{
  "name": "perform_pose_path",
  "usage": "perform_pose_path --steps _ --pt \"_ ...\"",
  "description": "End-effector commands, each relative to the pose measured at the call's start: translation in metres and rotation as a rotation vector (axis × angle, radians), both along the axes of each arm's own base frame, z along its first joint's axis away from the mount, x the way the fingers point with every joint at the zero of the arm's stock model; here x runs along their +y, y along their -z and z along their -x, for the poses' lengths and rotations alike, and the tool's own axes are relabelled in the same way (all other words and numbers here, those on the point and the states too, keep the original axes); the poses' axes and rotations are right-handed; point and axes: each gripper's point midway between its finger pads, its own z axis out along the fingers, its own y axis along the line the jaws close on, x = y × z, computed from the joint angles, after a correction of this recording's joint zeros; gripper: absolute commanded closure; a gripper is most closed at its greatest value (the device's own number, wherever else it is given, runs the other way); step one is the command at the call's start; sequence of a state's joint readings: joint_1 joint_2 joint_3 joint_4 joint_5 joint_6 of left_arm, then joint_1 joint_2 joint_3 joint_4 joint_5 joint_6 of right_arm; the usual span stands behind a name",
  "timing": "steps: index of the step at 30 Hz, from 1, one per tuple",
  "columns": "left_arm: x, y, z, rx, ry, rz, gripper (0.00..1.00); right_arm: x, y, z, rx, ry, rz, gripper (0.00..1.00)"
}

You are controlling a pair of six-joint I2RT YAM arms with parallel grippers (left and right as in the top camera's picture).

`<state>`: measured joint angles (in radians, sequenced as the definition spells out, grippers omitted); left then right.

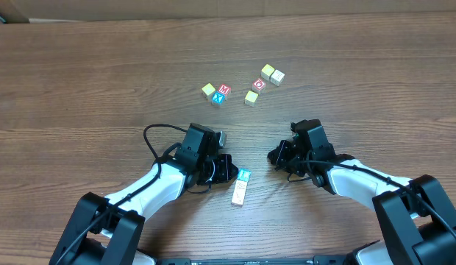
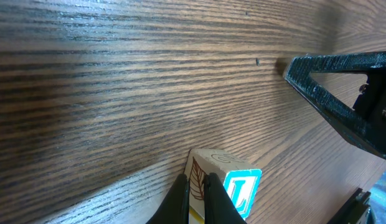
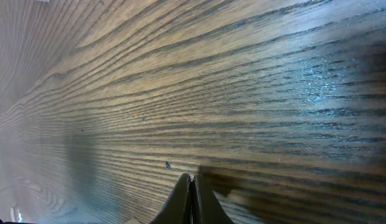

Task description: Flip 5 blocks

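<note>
Overhead view first: the brown wood-grain worktop [image 1: 81, 73] has a loose bunch of tiny wooden alphabet blocks [image 1: 251, 97] sitting out past both arms. From left to right there's a yellowish block [image 1: 208, 90], a red M block [image 1: 223, 90] touching a blue X block [image 1: 218, 99], another yellowish block, a red O block [image 1: 259, 84], and two pale cream blocks [image 1: 272, 74] touching each other. Closer in, a short row of blocks with a blue end [image 1: 240, 186] lies flat between the two arms, just beside the left gripper [image 1: 232, 171]. That gripper has its fingers pressed together with nothing in them. The right gripper [image 1: 273, 156] is near the row but apart from it, also pinched together and empty.

Left wrist view: the fingers [image 2: 180, 202] meet at the bottom edge. Right past their tips is the cream end block with its blue L face [image 2: 243, 191]. I can't tell if they're actually touching it.

Right wrist view: fingers [image 3: 183, 199] are together over plain wood grain.
</note>
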<state>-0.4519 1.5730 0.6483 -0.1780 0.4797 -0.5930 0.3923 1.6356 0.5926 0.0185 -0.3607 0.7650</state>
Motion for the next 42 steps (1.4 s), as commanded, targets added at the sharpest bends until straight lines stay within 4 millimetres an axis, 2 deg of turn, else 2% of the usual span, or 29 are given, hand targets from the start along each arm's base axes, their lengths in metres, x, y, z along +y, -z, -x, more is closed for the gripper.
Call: perform_pose_path --steps 1,5,10,15,21,25,29,31,32,34,35,38,39,40,42 --pt "-0.005 -0.007 -0.007 -0.038 0.038 0.018 0.96 -0.001 -0.001 -0.003 -0.015 -0.004 -0.006 0.96" --pt "-0.010 -0.026 -0.020 -0.105 0.078 0.024 0.96 -0.002 -0.012 -0.010 -0.047 -0.004 -0.011 0.96" --pt "-0.004 -0.074 -0.041 -0.218 0.120 -0.069 0.96 -0.011 -0.043 -0.021 -0.111 -0.036 0.060 0.96" --pt "0.012 -0.142 -0.053 -0.338 0.136 -0.185 0.96 -0.042 -0.087 -0.026 -0.135 -0.007 0.258 0.96" --pt "0.037 -0.236 -0.044 -0.487 0.088 -0.248 0.93 -0.081 -0.163 -0.009 -0.110 0.059 0.440 0.93" --pt "0.066 -0.296 -0.015 -0.594 0.022 -0.278 0.86 -0.096 -0.211 0.016 -0.073 0.064 0.487 0.84" --pt "0.091 -0.344 0.039 -0.694 0.001 -0.239 0.81 -0.106 -0.251 0.043 -0.059 0.060 0.491 0.79" --pt "0.104 -0.358 0.070 -0.728 -0.005 -0.217 0.78 -0.108 -0.265 0.054 -0.064 0.058 0.481 0.75" --pt "0.112 -0.362 0.086 -0.734 -0.018 -0.205 0.76 -0.109 -0.272 0.060 -0.069 0.055 0.473 0.71" --pt "0.128 -0.363 0.117 -0.734 -0.039 -0.189 0.73 -0.110 -0.280 0.069 -0.080 0.052 0.453 0.56" --pt "0.136 -0.361 0.133 -0.731 -0.045 -0.185 0.72 -0.109 -0.284 0.074 -0.090 0.049 0.438 0.38" --pt "0.155 -0.352 0.171 -0.730 -0.064 -0.170 0.68 -0.111 -0.288 0.081 -0.105 0.051 0.427 0.04" --pt "0.160 -0.350 0.180 -0.737 -0.070 -0.165 0.66 -0.112 -0.289 0.082 -0.109 0.052 0.426 0.00" --pt "0.166 -0.348 0.188 -0.751 -0.079 -0.165 0.61 -0.112 -0.290 0.082 -0.110 0.052 0.426 0.00" --pt "0.179 -0.346 0.197 -0.778 -0.125 -0.185 0.34 -0.112 -0.290 0.082 -0.110 0.052 0.426 0.00"
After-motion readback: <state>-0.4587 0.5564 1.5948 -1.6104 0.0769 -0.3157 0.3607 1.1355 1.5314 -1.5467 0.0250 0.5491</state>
